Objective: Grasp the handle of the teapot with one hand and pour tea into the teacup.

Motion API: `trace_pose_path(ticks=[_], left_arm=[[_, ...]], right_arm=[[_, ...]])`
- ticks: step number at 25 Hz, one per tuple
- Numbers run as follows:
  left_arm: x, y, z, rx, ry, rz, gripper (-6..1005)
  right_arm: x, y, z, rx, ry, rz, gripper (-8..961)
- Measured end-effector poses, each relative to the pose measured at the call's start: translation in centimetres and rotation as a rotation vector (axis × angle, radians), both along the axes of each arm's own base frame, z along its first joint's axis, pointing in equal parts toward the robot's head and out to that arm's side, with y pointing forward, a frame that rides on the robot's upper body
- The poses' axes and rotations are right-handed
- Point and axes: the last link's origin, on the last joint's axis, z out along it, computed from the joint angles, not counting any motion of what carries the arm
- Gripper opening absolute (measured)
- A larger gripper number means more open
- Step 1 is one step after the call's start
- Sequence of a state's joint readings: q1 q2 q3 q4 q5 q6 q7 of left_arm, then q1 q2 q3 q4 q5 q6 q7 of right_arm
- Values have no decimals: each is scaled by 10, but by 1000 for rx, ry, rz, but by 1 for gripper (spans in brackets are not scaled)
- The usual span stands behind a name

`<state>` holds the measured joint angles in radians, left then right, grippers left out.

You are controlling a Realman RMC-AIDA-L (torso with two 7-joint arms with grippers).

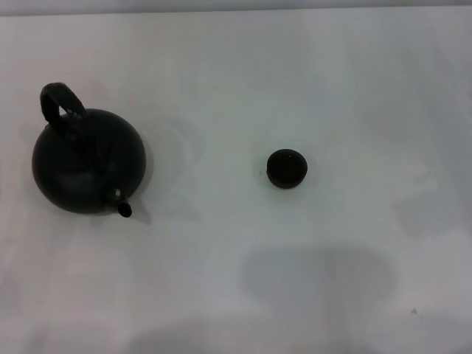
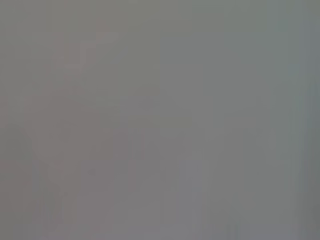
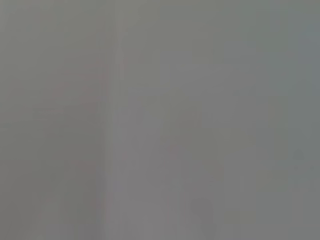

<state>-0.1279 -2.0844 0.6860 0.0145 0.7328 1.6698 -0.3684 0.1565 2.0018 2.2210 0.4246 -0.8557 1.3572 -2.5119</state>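
Observation:
In the head view a round matte-black teapot stands upright on the left of the white table. Its arched handle rises at the pot's far side, and its short spout points toward the near right. A small dark teacup sits upright near the middle of the table, well to the right of the teapot. Neither hand appears in the head view. Both wrist views are a blank grey with nothing recognisable in them.
A soft shadow lies on the tabletop in front of the teacup. The table's far edge runs along the top of the head view.

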Motion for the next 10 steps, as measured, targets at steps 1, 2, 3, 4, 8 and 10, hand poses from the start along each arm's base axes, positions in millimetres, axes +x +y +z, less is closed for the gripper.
trace_pose_path(ticks=[1, 2, 3, 4, 8, 10], left_arm=[[0, 1, 1, 8, 2, -2, 446], [0, 1, 3, 17, 3, -2, 446], [0, 1, 4, 25, 4, -1, 446], [0, 1, 6, 33, 6, 0, 446], [-3, -2, 13, 59, 18, 8, 446], [-5, -2, 16, 71, 23, 13, 446]], right_arm=[[0, 0, 0, 2, 0, -2, 841], [1, 0, -1, 3, -1, -5, 841], [3, 1, -3, 0, -7, -21, 841], [5, 1, -4, -5, -8, -33, 841], [12, 1, -10, -22, -15, -84, 841], [16, 1, -15, -32, -19, -111, 841]])
